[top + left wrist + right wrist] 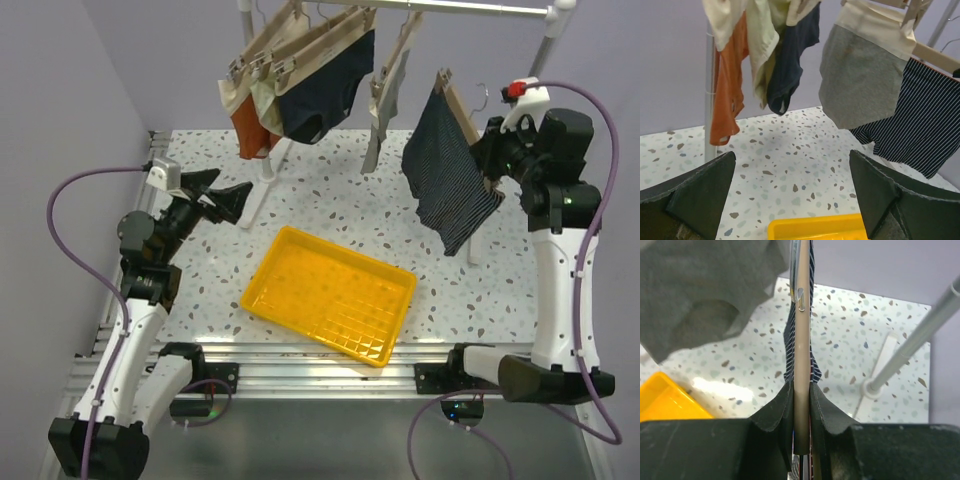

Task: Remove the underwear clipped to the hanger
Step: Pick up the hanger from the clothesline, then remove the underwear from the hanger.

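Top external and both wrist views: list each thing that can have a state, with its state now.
Left pincer: open, empty, low over the table.
Right pincer: shut on the wooden hanger carrying the striped navy underwear.
Striped navy underwear: hanging from that hanger, off the rail.
Orange-red underwear: clipped, hanging.
Cream underwear: clipped, hanging.
Solid navy underwear: clipped, hanging.
Grey underwear: clipped, hanging.
Yellow tray: empty, on the table.

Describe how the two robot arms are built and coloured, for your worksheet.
Both arms have white link shells with black joints and black bases. Each ends in a black two-finger pincer: left pincer, right pincer. A purple cable loops along each arm. The right wrist carries a small red part.
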Robot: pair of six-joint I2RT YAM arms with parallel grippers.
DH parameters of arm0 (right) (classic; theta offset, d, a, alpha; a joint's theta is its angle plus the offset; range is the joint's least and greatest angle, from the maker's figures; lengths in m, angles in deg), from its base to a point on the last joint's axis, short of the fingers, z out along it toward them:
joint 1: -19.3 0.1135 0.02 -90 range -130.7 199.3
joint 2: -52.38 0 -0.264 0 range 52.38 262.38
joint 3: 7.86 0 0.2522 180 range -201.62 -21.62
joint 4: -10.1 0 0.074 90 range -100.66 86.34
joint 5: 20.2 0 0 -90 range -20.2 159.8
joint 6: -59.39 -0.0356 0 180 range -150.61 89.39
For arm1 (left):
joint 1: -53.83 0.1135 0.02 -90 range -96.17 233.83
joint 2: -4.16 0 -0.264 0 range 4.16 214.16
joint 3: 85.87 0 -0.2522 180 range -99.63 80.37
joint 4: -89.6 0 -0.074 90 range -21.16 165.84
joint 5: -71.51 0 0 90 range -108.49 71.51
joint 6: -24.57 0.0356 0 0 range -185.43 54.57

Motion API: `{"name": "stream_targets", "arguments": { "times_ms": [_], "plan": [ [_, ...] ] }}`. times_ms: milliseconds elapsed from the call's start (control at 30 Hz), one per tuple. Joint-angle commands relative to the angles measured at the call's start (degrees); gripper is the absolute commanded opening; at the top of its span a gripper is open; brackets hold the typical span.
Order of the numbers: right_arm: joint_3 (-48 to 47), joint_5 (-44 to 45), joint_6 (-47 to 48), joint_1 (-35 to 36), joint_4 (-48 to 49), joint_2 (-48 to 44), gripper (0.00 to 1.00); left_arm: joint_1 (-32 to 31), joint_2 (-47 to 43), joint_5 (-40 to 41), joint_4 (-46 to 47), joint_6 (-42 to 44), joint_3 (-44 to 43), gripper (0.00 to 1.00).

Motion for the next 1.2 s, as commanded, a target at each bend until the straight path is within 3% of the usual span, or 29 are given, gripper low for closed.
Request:
{"name": "stream_targets", "arguments": {
  "times_ms": [0, 333, 600, 833, 1000, 1167],
  "plan": [
    [5.9, -4.3, 6.8, -2.6, 1.1, -5.0, 0.0, -1.9, 3.0, -7.6, 10.8, 2.7, 1.3, 1.0],
    [20.0, -10.2, 33.9, -2.8, -0.4, -10.9, 0.0, -16.0, 11.1, -10.6, 10.8, 23.2, -0.2, 1.0],
    [21.0, -19.8, 52.1, -2.8, -8.0, -9.9, 0.0, -21.8, 15.9, -14.5, 11.7, 33.6, -0.8, 1.0],
    [19.8, -28.7, 74.5, -2.8, -18.9, -7.7, 0.0, -26.1, 21.4, -15.4, 6.2, 40.4, -6.5, 1.0],
    [18.9, -33.3, 82.2, -2.6, -25.5, -6.8, 0.0, -27.5, 24.2, -16.1, 5.2, 42.0, -8.1, 0.99],
    [20.6, -34.6, 81.8, -0.6, -23.0, -8.2, 0.0, -29.0, 27.7, -18.5, 2.1, 43.8, -11.0, 0.95]
  ]
}}
